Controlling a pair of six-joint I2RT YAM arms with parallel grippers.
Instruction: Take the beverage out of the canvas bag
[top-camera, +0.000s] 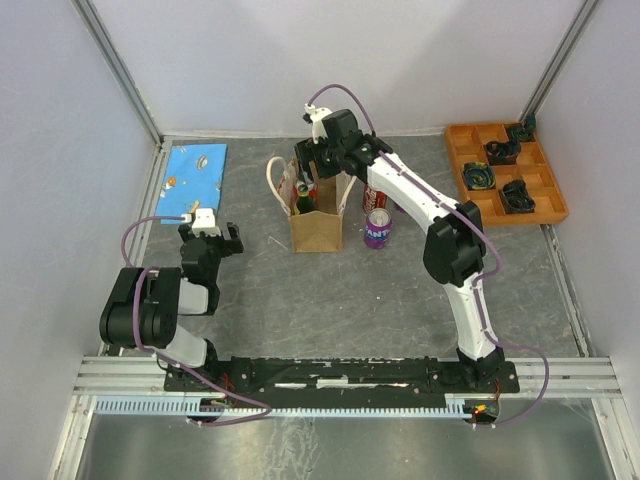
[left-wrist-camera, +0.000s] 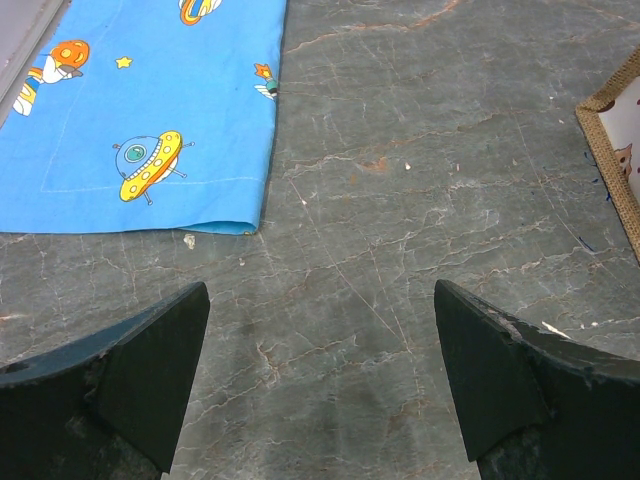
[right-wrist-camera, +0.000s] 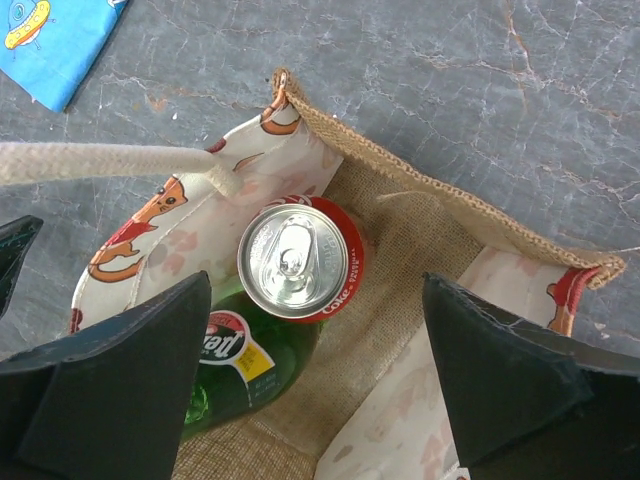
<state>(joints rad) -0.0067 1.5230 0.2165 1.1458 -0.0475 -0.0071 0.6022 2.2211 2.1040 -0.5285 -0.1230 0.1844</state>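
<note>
The canvas bag (top-camera: 316, 228) stands upright in the middle of the table, with a white loop handle (top-camera: 273, 178) at its left. In the right wrist view its pale printed lining (right-wrist-camera: 180, 225) surrounds a red Coke can (right-wrist-camera: 300, 258) standing upright and a green bottle (right-wrist-camera: 245, 365) standing beside it. My right gripper (top-camera: 318, 160) hovers open over the bag's mouth, and in its wrist view (right-wrist-camera: 315, 340) the can lies between the fingers and below them. My left gripper (top-camera: 207, 237) is open and empty low over the table left of the bag, also shown in its wrist view (left-wrist-camera: 320, 340).
A purple Fanta can (top-camera: 377, 228) and a red can (top-camera: 374, 197) stand right of the bag. A blue printed cloth (top-camera: 194, 170) lies at the back left. An orange tray (top-camera: 505, 170) with dark parts sits at the back right. Grey walls enclose the table.
</note>
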